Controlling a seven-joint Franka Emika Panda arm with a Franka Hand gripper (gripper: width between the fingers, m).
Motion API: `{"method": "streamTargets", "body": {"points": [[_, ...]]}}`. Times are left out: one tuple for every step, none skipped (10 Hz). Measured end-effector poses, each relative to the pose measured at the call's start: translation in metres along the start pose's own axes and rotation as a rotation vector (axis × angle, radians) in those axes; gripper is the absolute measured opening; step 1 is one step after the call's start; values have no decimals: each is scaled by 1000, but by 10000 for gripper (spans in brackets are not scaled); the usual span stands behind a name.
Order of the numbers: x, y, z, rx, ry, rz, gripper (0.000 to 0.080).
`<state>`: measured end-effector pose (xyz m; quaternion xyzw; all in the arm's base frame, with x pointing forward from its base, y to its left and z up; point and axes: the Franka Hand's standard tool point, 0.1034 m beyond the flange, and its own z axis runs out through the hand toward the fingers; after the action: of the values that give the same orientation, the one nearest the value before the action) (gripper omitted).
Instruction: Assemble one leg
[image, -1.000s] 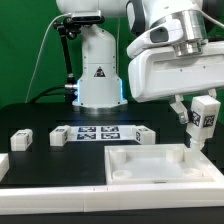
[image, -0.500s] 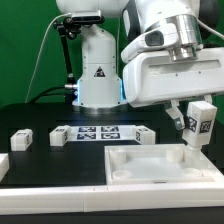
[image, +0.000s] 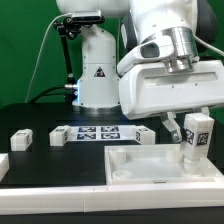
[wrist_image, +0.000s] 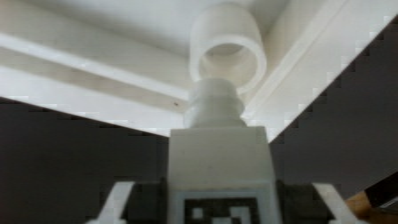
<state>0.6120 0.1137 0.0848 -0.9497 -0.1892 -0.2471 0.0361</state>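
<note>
My claw (image: 191, 125) pinching small white oblong plastic leg (image: 197, 145) w/ b&w marker, upright, above large flat white square tray (image: 135, 170) corner.

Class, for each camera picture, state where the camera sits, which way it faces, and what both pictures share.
Exterior view: off the arm, facing the robot base across the table; the arm and end effector show.
Wrist view: on the wrist, looking along the held leg toward the white tray; only fingers show.
Both share the leg and white tray.
</note>
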Motion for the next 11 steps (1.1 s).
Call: {"method": "streamTargets", "body": {"points": [[-2, -1, 2, 1, -3, 0, 290], [-5, -1, 4, 3, -8, 2, 290], [-8, -2, 6, 5, -10, 3, 290], [-12, -3, 8, 7, -17, 3, 290], [-14, -4, 10, 8, -21, 4, 290], [-15, -5, 11, 10, -24, 6, 290], [-17, -7, 12, 12, -26, 7, 290], [-19, -6, 14, 12, -29, 8, 290], [-21, -3, 15, 7, -24, 14, 290], [-25, 0, 18, 4, -23, 21, 290], [-24, 2, 19, -7, 5, 23, 290]]}}
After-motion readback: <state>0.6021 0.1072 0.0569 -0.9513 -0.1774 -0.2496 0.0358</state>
